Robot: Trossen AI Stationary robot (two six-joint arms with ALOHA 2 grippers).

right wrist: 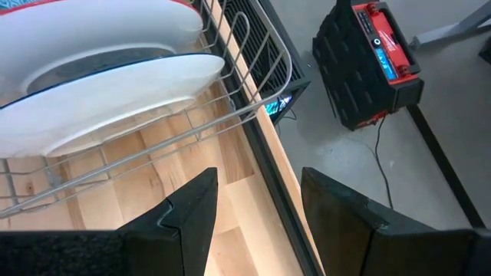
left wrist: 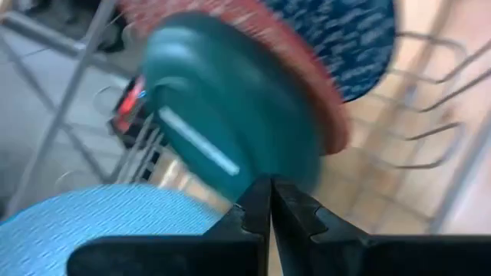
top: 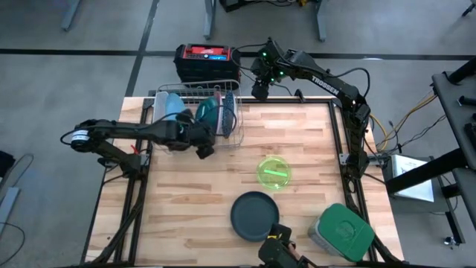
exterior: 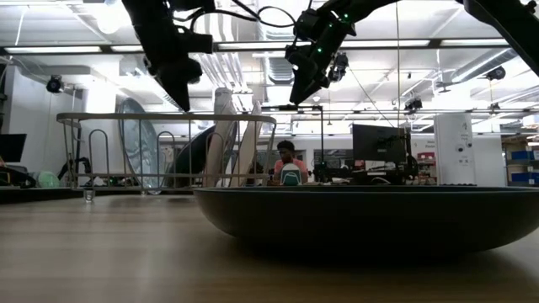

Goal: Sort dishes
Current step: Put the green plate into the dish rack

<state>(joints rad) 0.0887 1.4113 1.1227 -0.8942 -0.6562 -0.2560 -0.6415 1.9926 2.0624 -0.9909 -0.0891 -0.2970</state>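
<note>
High view, around: a wire rack [top: 195, 112] stands at the far left of the wooden table [top: 186, 193]; a black and red box [top: 207, 62] sits on the floor just beyond the far edge; a grey container with green lid [top: 342, 232] is at the near right corner.
High view, dishes: in the rack I count a light blue dish [top: 172, 105], a dark green dish [top: 207, 110], a reddish plate [top: 230, 110] and a dark blue patterned plate, all standing on edge. On the bare table are two more: a lime green bowl [top: 273, 171] in the middle and a dark grey plate [top: 254, 216] near the front edge.
High view, arms: the left gripper [top: 204, 149] is just beside the near side of the rack; the right gripper [top: 259, 91] hangs over the far edge of the table, just right of the rack.
Low view: the dark grey plate [exterior: 370, 219] fills the front and hides much of the table behind; the rack [exterior: 168, 151] stands behind on the left; a person [exterior: 288, 164] sits far in the room.
Left wrist view: the left gripper [left wrist: 270, 207] has its fingers pressed together, with nothing between them. In front stand the dark green dish [left wrist: 230, 130], the reddish plate [left wrist: 322, 61] behind it, and the light blue dish [left wrist: 100, 218].
Right wrist view: the right gripper [right wrist: 257, 211] has its fingers spread and holds nothing. Beyond are two white dish undersides [right wrist: 100, 100] in the rack [right wrist: 253, 61], and the box [right wrist: 368, 61] on the floor.
</note>
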